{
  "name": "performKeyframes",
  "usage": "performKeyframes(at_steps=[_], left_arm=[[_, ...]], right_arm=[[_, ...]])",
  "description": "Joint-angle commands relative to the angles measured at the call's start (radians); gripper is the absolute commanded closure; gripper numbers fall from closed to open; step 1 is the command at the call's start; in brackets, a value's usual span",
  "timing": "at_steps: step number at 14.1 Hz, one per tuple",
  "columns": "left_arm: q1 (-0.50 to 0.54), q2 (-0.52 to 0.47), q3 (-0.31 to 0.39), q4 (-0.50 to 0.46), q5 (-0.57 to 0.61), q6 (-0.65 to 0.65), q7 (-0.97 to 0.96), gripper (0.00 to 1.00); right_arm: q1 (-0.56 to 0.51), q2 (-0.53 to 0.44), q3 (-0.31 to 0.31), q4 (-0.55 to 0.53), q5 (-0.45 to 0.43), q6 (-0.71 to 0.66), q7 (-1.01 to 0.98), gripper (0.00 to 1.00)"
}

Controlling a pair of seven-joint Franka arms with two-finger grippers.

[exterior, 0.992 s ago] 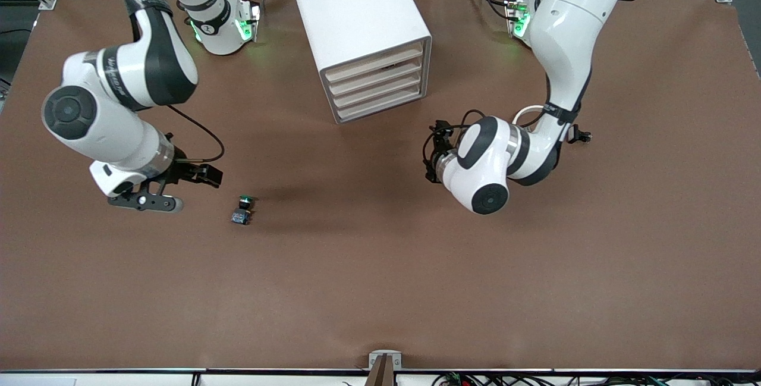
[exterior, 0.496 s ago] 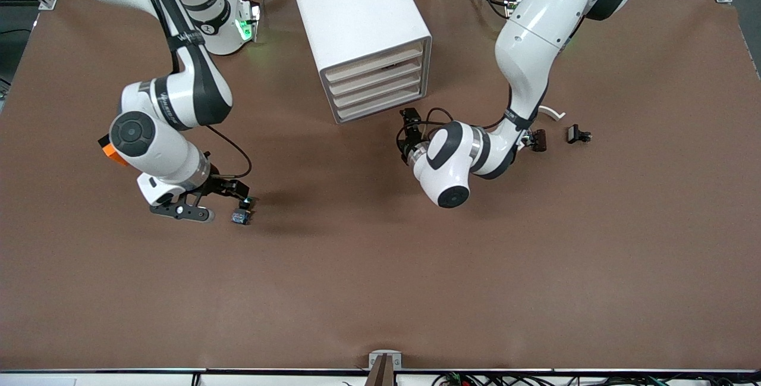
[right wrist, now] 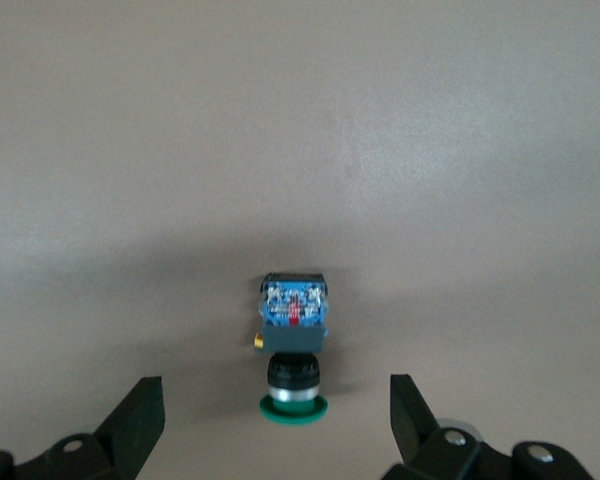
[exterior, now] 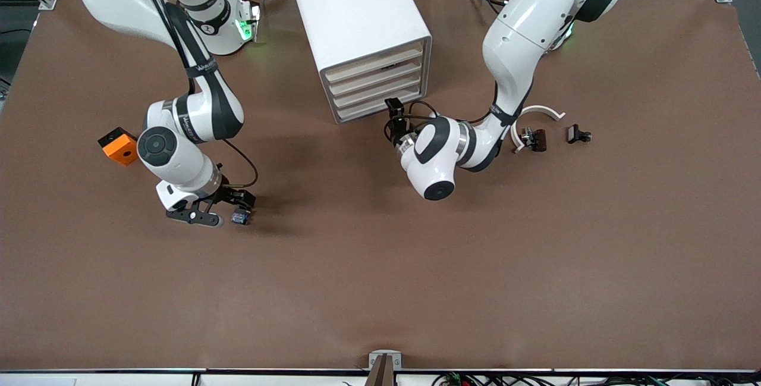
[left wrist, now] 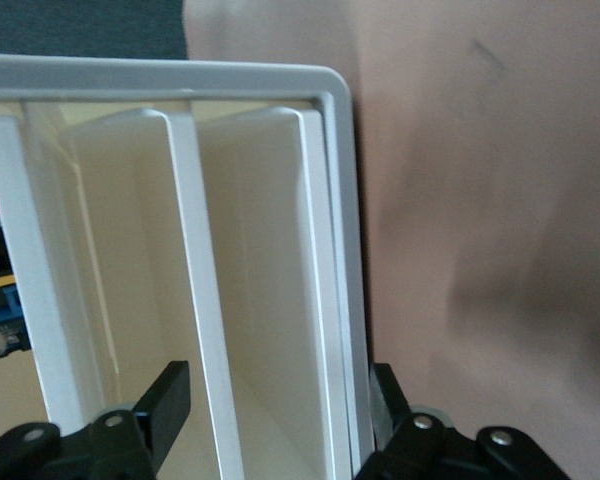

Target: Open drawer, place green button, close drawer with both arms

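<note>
The white cabinet stands between the arms' bases, its four beige drawer fronts all shut. The lowest drawer also shows in the left wrist view. My left gripper is open at that drawer's end; in the left wrist view its fingers straddle the drawer front and the cabinet's bottom edge. The button lies on the brown table, green cap and bluish end clear in the right wrist view. My right gripper is open, with its fingers still above the button.
An orange block lies toward the right arm's end of the table. A white curved strip and small black clips lie toward the left arm's end, beside the left arm's elbow.
My right gripper has moved down toward the button and now has its fingers above it. My left gripper has moved up to the cabinet's lowest drawer. The orange block has come into view.
</note>
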Motion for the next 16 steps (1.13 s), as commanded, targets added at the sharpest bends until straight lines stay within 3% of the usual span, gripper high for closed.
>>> performKeyframes(at_steps=[1,10,11,13,14,16], left_arm=[[0.0,0.031,0.004,0.013,-0.068,-0.04,-0.05,0.35],[-0.053,0.044,0.001,0.015,-0.103,-0.085,-0.056,0.37],[-0.054,0.045,0.0,0.015,-0.103,-0.089,-0.056,0.45],[-0.054,0.045,0.0,0.015,-0.106,-0.089,-0.058,0.7],[-0.054,0.045,-0.002,0.015,-0.106,-0.091,-0.058,0.79],[-0.066,0.045,-0.005,0.015,-0.111,-0.091,-0.059,0.91]], right_arm=[[-0.01,0.067,0.004,0.029,0.001,0.051,0.036,0.0],[-0.007,0.176,0.003,0.08,-0.003,0.083,0.076,0.0],[-0.007,0.176,0.003,0.08,-0.005,0.08,0.076,0.13],[-0.004,0.176,0.003,0.078,-0.005,0.082,0.078,0.8],[-0.001,0.176,0.003,0.08,-0.005,0.077,0.079,1.0],[0.002,0.174,0.003,0.081,-0.003,0.075,0.102,1.0]])
